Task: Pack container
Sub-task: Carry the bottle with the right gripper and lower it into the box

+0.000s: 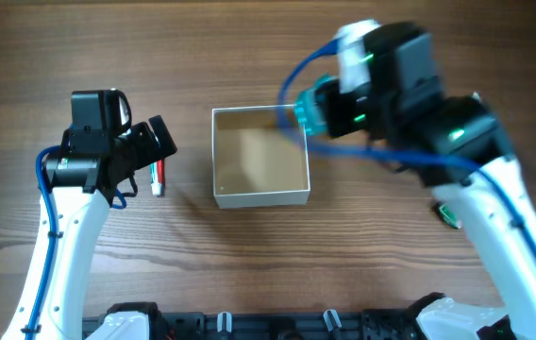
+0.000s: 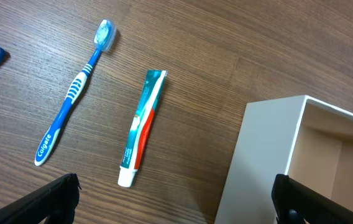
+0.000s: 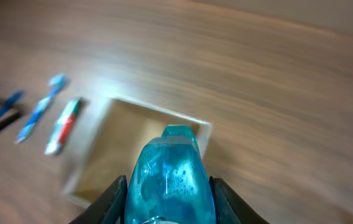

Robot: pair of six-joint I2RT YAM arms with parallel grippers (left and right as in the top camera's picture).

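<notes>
Brown wood-grain table carries the container at its middle, open top upward. Over its far right corner the right gripper clamps a translucent blue bottle, too blurred to read any label. Left of the container lie a toothpaste tube, its print too small to read, and a toothbrush marked "Colgate". Above these the left gripper is spread wide, holding nothing.

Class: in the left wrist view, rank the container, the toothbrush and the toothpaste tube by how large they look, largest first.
1. the container: largest, though nearest the camera and cut off by the frame.
2. the toothbrush: longer than the tube, but thinner.
3. the toothpaste tube: shorter and wider, so close to the toothbrush overall.
</notes>
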